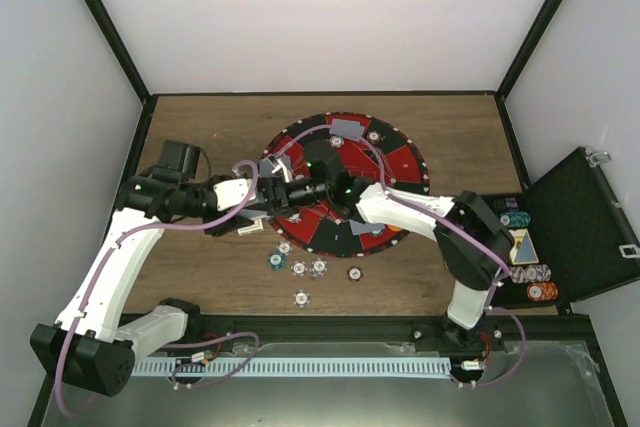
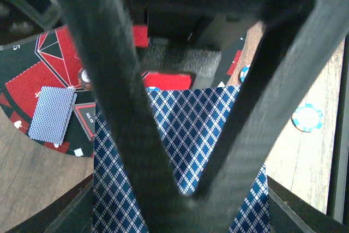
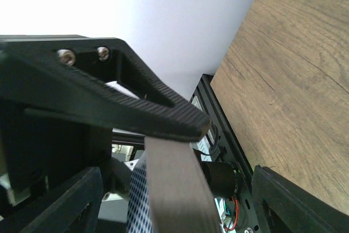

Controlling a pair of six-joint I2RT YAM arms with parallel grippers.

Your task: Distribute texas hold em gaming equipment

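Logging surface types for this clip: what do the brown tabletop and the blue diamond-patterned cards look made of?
The brown tabletop looks like wood or wood-look laminate, matte, with visible grain. The blue diamond-patterned cards are probably coated card stock, flat with a crisp printed pattern.

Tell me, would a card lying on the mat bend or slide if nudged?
The card looks thin and lies flat on the mat, so it is probably light and bendy. Lying so flat, it would likely slide rather than tip, and its edge may be hard to pinch.
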